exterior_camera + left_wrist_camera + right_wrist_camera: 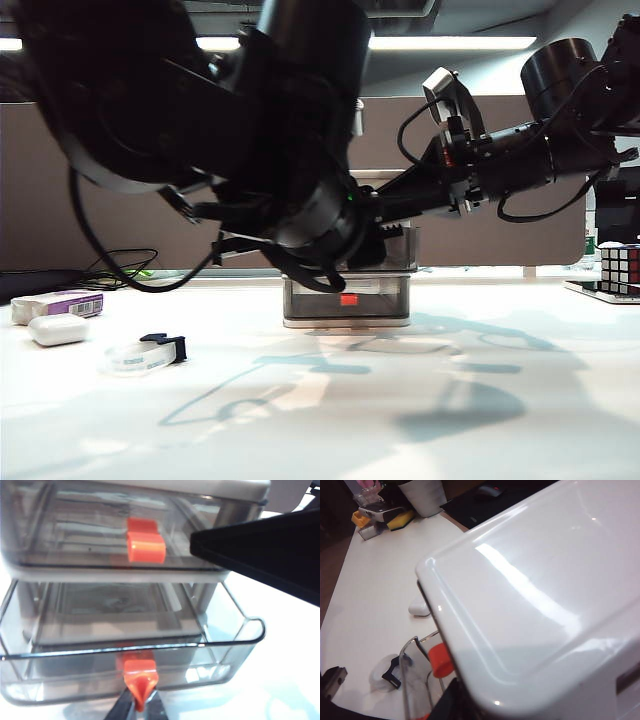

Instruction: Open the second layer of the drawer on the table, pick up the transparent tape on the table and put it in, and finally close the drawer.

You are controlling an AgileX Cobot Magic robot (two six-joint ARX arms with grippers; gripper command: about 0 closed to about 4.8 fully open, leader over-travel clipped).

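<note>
Exterior view: the drawer (347, 290) stands at the middle of the table (400, 400), toward its far edge, largely masked by both arms; the right arm reaches over its top. The transparent tape (148, 353) lies near the left edge, just beside a white oval case (58, 329) and a purple-and-white box (58, 304). A puzzle cube (620, 268) sits at the far right edge. Left wrist view: the left gripper (138, 706) is pressed together, pinching the red tab handle (140, 678) of the second layer (125, 645), which stands pulled out below the top drawer. Right wrist view: the drawer's white top fills the right side of the frame; the right gripper's own state cannot be told.
</note>
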